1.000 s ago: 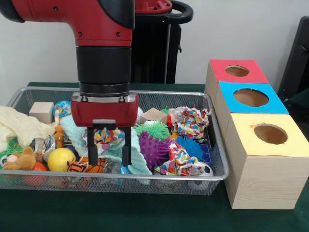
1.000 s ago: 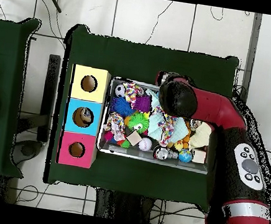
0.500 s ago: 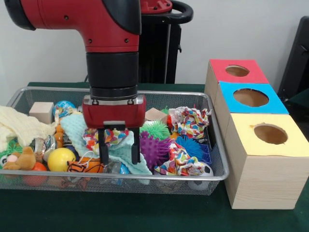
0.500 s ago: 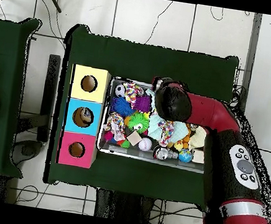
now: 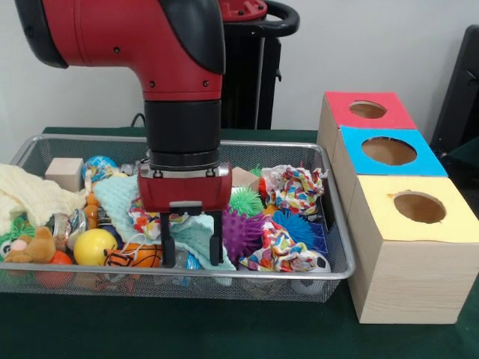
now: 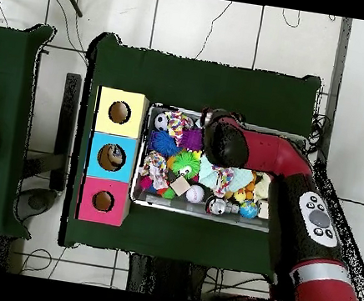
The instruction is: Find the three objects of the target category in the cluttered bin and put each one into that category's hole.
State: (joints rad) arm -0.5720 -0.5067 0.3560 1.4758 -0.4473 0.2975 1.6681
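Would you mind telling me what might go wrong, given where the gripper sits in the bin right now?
The open gripper straddles the mint cloth, which lies over neighbouring toys; closing may snag the cloth and drag the patterned fabric along with it. The fingertips sit low beside the orange ball and near the wire bin front rim, so further descent might jam them into clutter or mesh.

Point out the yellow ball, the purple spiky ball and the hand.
yellow ball point(image 5: 94, 247), front view, middle of its face.
purple spiky ball point(image 5: 241, 233), front view, its visible side.
hand point(image 5: 191, 250), front view, midway between fingertips.
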